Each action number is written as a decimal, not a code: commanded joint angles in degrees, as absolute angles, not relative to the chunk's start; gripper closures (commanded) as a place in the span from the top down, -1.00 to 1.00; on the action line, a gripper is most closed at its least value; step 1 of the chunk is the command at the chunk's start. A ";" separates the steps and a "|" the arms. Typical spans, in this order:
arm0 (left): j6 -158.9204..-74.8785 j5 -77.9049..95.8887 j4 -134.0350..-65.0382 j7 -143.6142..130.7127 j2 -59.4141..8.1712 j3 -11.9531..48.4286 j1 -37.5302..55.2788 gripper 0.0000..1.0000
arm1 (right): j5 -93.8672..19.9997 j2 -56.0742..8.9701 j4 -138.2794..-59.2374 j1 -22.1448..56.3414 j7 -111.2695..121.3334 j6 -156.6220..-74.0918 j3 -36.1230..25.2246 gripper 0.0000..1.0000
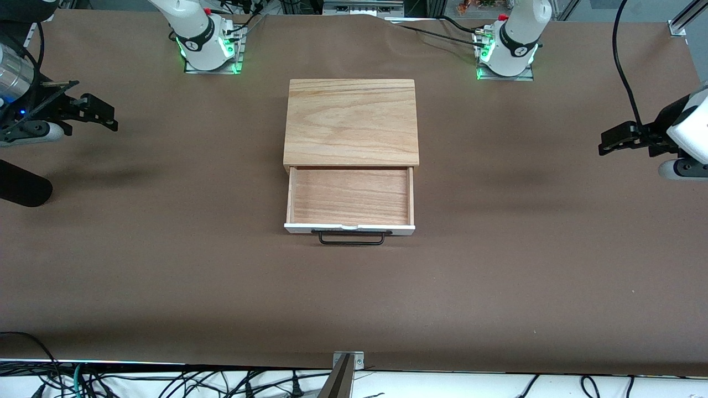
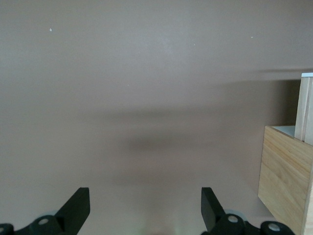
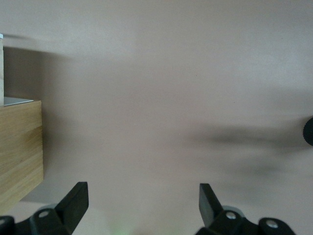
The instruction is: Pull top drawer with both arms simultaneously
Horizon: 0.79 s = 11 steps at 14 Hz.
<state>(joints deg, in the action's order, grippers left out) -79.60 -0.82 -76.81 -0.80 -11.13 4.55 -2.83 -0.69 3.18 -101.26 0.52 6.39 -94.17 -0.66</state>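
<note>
The top drawer (image 1: 349,196) stands pulled out of the wood cabinet (image 1: 351,121) toward the front camera. It is an empty shallow wood tray with a white front panel (image 1: 349,228) and a black wire handle (image 1: 351,237). My right gripper (image 1: 108,116) is open and empty, in the air over the table at the right arm's end. My left gripper (image 1: 608,141) is open and empty over the left arm's end. The left wrist view shows its gripper (image 2: 145,193) over bare table, with the cabinet's side (image 2: 286,176) at the edge. The right wrist view shows its gripper (image 3: 143,188) likewise, with the cabinet (image 3: 19,147).
The brown table cover (image 1: 498,265) spreads wide round the cabinet. A black rounded object (image 1: 22,190) lies at the right arm's end of the table and also shows in the right wrist view (image 3: 309,131). A camera mount (image 1: 343,376) and cables sit at the table's near edge.
</note>
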 commanded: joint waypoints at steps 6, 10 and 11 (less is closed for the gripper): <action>-79.89 0.79 -76.74 0.62 -11.42 4.66 -3.52 1.00 | 0.09 0.09 -97.29 0.26 6.06 -91.49 -0.61 1.00; -79.89 0.88 -76.38 0.44 -11.95 4.66 -3.43 1.00 | 0.09 0.17 -97.21 0.35 5.98 -91.49 -0.53 1.00; -79.89 0.88 -76.38 0.44 -11.95 4.66 -3.43 1.00 | 0.09 0.09 -97.21 0.35 5.98 -91.49 -0.53 1.00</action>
